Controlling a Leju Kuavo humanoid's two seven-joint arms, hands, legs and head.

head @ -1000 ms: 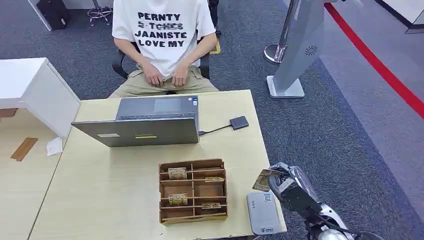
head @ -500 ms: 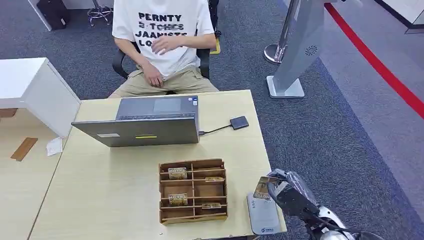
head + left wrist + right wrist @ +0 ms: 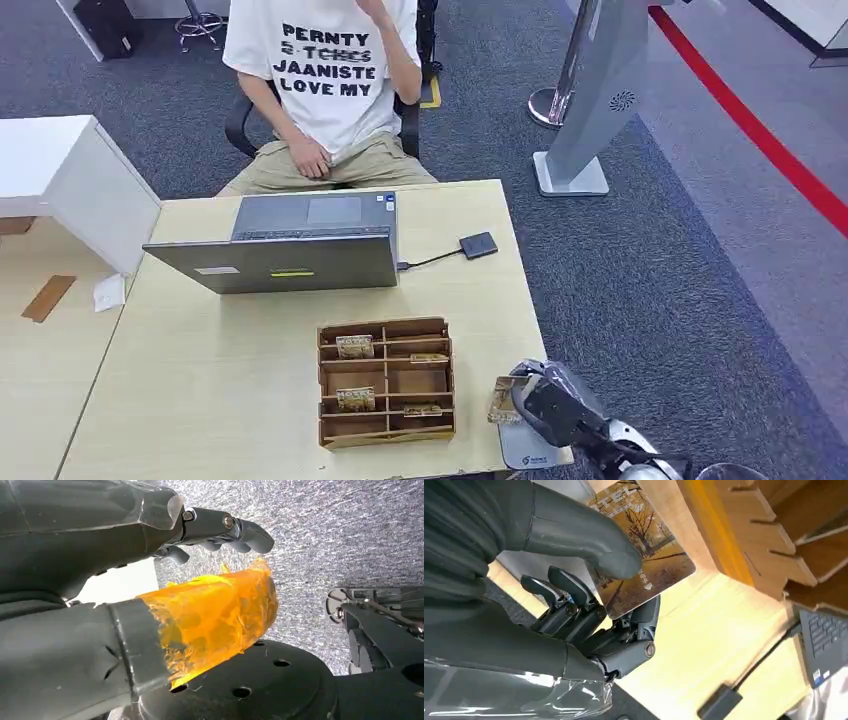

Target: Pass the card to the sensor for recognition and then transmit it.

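Note:
My right hand (image 3: 548, 405) pinches a card (image 3: 505, 398) with an autumn-tree picture at the table's front right corner. The card hangs just above the grey-white sensor pad (image 3: 528, 450), which my hand partly hides. In the right wrist view the thumb presses on the card (image 3: 639, 555) against the darker fingers (image 3: 574, 592) below it. Whether the card touches the pad I cannot tell. My left hand (image 3: 150, 580) hangs over grey carpet, holding nothing, its fingers apart from the orange-wrapped thumb (image 3: 215, 615).
A wooden card organizer (image 3: 385, 382) with several cards stands left of the sensor. Behind it an open laptop (image 3: 290, 245) is wired to a small black device (image 3: 479, 245). A person (image 3: 325, 80) sits across the table (image 3: 200, 380). A grey kiosk base (image 3: 572, 175) stands right.
My right hand has carried the card left and toward me, from beside the table edge to over the sensor pad. The person has raised one hand from the lap toward the head.

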